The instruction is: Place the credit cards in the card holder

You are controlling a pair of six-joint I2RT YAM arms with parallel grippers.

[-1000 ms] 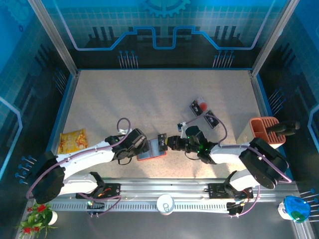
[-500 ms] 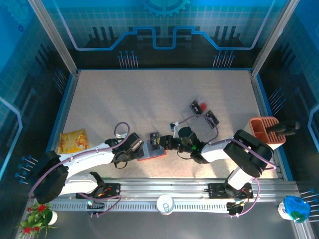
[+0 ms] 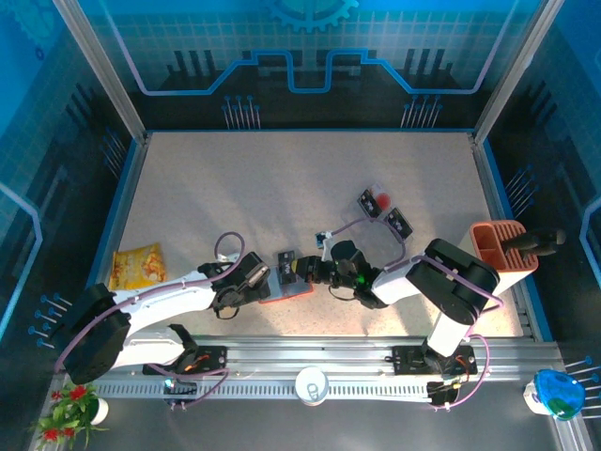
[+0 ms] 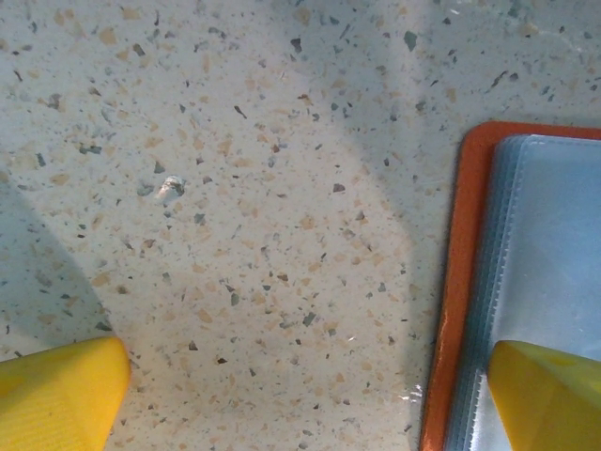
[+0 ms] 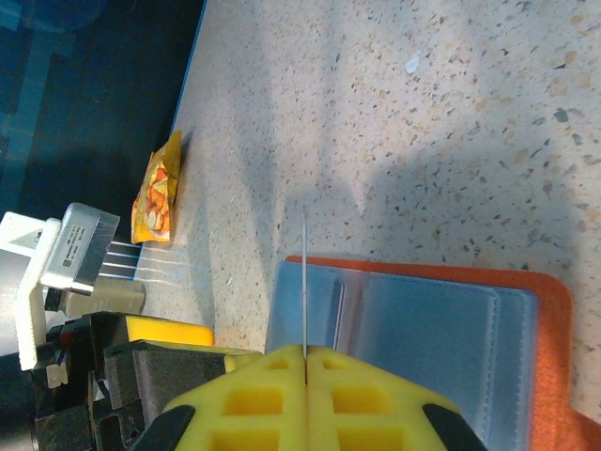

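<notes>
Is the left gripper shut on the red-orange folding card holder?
No, the left gripper's yellow fingers stand wide apart, one over the card holder, one over the table.

A: The surface (image 4: pixel 235 188) looks like speckled stone composite, smooth, with a dull sheen
B: And the card holder (image 5: pixel 554 319)?
A: Its orange-red rim is matt and leather-like. The inner pockets (image 5: pixel 432 338) are clear greyish plastic, glossy
B: The right gripper (image 5: pixel 305 362)?
A: Matt yellow moulded plastic. The credit card (image 5: pixel 304 272) shows just a thin stiff edge, and the snack packet (image 5: pixel 155 193) is shiny crinkled foil
</notes>
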